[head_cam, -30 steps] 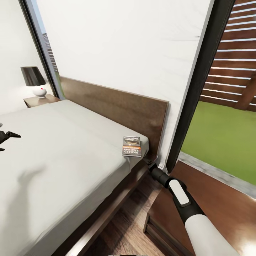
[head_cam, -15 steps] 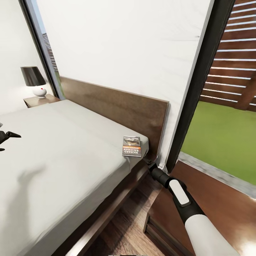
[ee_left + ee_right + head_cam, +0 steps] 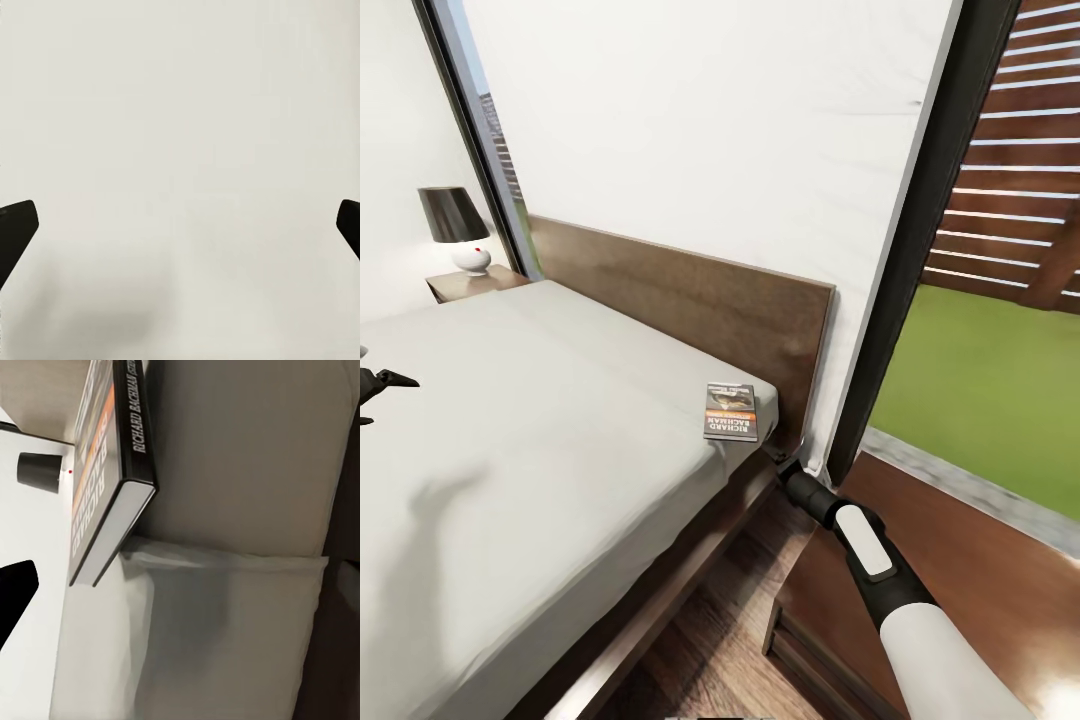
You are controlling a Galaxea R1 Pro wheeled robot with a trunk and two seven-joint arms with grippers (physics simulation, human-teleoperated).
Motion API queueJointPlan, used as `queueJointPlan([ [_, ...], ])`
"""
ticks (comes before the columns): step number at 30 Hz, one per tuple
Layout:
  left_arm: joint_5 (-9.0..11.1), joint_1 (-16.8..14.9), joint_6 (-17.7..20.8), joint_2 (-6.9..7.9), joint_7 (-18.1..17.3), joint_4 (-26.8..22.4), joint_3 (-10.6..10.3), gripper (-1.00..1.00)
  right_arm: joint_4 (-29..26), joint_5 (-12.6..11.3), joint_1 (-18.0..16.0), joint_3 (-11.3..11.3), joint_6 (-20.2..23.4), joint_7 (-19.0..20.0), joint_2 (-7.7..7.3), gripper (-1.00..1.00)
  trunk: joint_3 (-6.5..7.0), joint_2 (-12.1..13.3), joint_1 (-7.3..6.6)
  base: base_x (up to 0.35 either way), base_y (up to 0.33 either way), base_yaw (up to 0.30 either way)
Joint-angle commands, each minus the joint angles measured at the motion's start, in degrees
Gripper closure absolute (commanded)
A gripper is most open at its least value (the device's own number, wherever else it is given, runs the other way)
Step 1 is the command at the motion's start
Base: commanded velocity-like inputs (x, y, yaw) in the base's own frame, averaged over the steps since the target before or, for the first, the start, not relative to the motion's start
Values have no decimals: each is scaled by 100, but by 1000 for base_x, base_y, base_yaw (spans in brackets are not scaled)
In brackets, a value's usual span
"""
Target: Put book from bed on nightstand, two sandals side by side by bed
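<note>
Right gripper [image 3: 781, 458] sits low at the corner of the bed [image 3: 530, 450], just past the foot of the headboard [image 3: 690, 300], at the end of the white and black right arm [image 3: 900, 600]. Its fingers are hidden behind the mattress corner in the head view, and the right wrist view shows a dark fingertip [image 3: 15, 600] at each side edge of the picture, so the jaws are wide apart. It holds nothing that can be seen.

Just above and beside that gripper lies the book [image 3: 730, 412], flat on the pale grey mattress close to its corner and near the headboard, its dark cover with the orange band facing up. From the right wrist view the book [image 3: 112, 465] is seen edge-on, with "RICHARD BACHMAN" readable on the spine, resting on the mattress and apart from the fingertips.

Below the right arm stands a dark brown nightstand [image 3: 960, 560] with its drawer front towards the wood floor [image 3: 710, 640], its top bare where it shows.

Left gripper [image 3: 380, 385] hangs over the mattress well away from the book, at the far side of the bed. In the left wrist view its two dark fingertips [image 3: 16, 225] stand wide apart with only grey mattress between them.

Beyond it, a second nightstand [image 3: 470, 283] carries a lamp [image 3: 458, 228] with a dark shade and white base.
</note>
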Motion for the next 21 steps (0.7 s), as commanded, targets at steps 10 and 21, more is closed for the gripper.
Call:
queueJointPlan([
  [10, -21, -6, 1, 8, -53, 0, -47, -100, 0, -36, -2, -18, 38, 4, 5, -100, -5, -2, -1, 0, 0, 0],
  [21, -21, -7, 1, 9, -53, 3, -47, -100, 0, -39, -2, -16, 38, 4, 5, -100, -5, -2, -1, 0, 0, 0],
])
